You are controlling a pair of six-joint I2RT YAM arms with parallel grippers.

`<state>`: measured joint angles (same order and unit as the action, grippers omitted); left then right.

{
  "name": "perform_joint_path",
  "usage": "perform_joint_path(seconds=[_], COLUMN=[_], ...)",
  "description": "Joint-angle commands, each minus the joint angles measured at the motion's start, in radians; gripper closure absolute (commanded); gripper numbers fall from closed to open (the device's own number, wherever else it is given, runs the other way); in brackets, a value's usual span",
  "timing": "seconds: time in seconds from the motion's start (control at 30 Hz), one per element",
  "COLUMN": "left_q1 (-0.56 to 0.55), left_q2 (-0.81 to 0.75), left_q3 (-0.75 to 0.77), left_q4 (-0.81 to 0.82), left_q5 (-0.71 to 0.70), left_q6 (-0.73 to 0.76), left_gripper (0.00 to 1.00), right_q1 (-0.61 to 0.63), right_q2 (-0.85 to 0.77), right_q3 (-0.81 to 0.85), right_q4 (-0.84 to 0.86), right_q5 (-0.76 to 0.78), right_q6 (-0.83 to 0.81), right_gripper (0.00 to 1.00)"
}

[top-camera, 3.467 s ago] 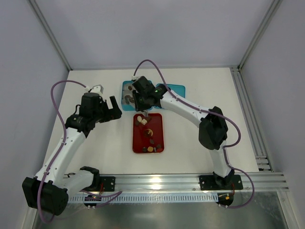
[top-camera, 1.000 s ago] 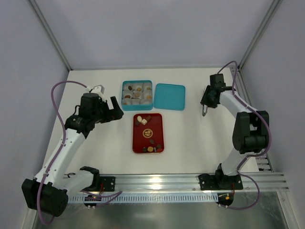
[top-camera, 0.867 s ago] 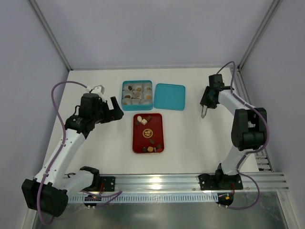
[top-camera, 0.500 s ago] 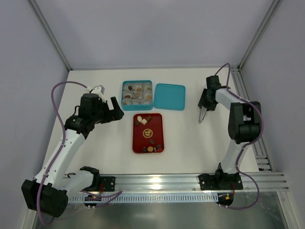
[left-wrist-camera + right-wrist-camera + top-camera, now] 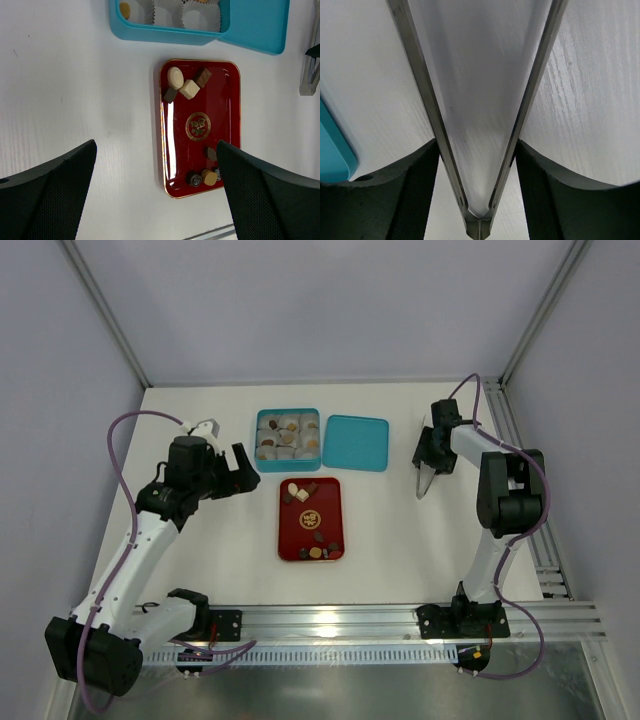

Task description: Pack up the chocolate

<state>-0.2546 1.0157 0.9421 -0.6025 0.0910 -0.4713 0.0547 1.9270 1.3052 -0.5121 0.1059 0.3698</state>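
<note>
Left wrist: chocolate scattered on red tray, tray lengthwise.

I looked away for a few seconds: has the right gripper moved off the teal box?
Yes. The right gripper, holding metal tweezers, has swung right, from over the open teal box to the bare table beyond the teal lid.

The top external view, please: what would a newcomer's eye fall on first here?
Probably the red tray at the table's centre, with small chocolates scattered on it. Just behind it sits the teal box, its paper cups partly filled, with the teal lid lying flat on its right. The right gripper holds metal tweezers over bare table beyond the lid.
</note>
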Motion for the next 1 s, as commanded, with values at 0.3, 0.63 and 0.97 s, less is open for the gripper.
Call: perform_joint_path(seconds=[0.3,0.63,0.97], left_q1=[0.005,0.003,0.003], left_q2=[-0.02,-0.022,-0.017], left_q3=[-0.006,-0.003,-0.002], left_q4=[0.027,0.029,0.03], left_q5=[0.007,0.006,0.009], left_q6=[-0.004,-0.004,-0.004], left_gripper=[0.0,0.0,0.0], right_q1=[-0.006,-0.007,-0.009], right_q2=[-0.031,-0.105,-0.241], right_q3=[-0.01,-0.043,-0.121], right_q4=[-0.011,-0.026,-0.028], right_q5=[0.017,0.015,0.009], right_q6=[-0.006,0.001,0.02], right_gripper=[0.2,0.13,0.09])
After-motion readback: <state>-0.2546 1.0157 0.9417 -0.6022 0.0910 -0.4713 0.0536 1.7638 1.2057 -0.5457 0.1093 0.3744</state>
